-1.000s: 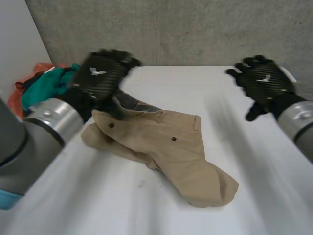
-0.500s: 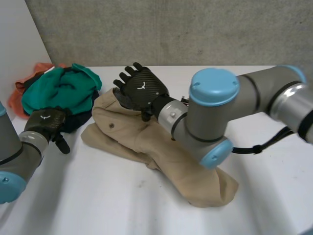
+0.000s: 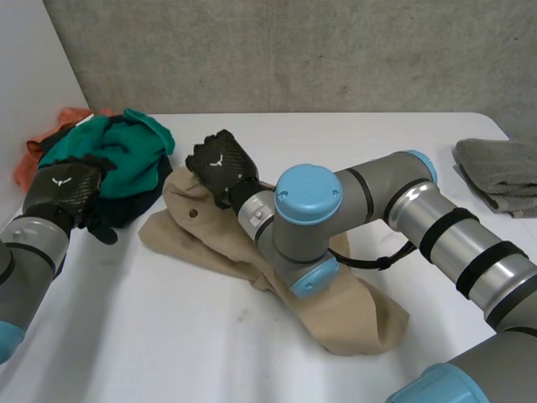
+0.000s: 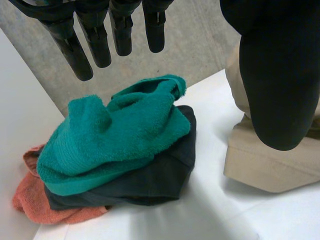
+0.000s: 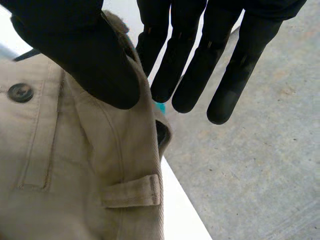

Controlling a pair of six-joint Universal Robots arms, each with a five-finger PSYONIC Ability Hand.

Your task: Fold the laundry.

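Right hand [image 3: 220, 164] fingers spread, unclamped; khaki trousers [image 3: 361, 315] waistband [image 5: 127, 165] under its thumb. Looks soft, limp, light: pinch there. Left hand [image 3: 64, 190] splayed, empty, green towel [image 4: 115, 135] beyond fingertips.

**Colours on the table**

The trousers [image 3: 352, 311] are plain beige, with a dark brown button [image 5: 20, 92]. The towel [image 4: 115, 130] in the pile is teal green, the cloth [image 4: 155, 177] under it is almost black, and the lowest cloth [image 4: 35, 205] is orange-pink. Another towel [image 3: 499, 172] is grey. The table [image 3: 168, 336] is white and the wall [image 3: 294, 50] is speckled grey. The left hand [image 3: 65, 191] and the right hand [image 3: 220, 164] are black with a fine woven pattern and a small white mark. The right arm [image 3: 369, 197] is grey with light-blue caps.
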